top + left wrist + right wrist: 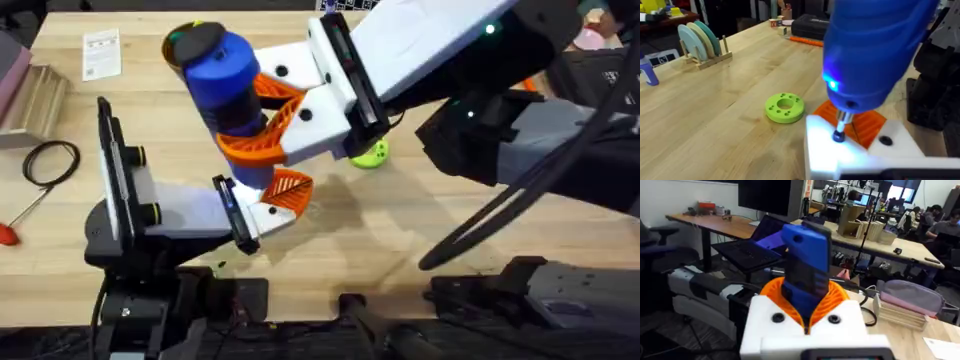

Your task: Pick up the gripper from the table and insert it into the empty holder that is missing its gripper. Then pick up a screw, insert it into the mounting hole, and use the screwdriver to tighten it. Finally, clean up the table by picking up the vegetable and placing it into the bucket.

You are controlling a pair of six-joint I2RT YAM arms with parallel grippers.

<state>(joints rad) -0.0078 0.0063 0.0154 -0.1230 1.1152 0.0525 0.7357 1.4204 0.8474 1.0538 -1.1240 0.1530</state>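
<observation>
While the right gripper was clamped on the screwdriver, orange pads pressed against both sides of the blue body, the tool stood tip-down over the holder, with its silver bit resting in the white part's mounting hole and a blue light lit near the nose. The left gripper lay just below the screwdriver in the overhead view, whether its fingers were apart or together could not be told, and the orange ribbed gripper sat seated against the holder. A green disc lay on the table near the holder, apart from it
</observation>
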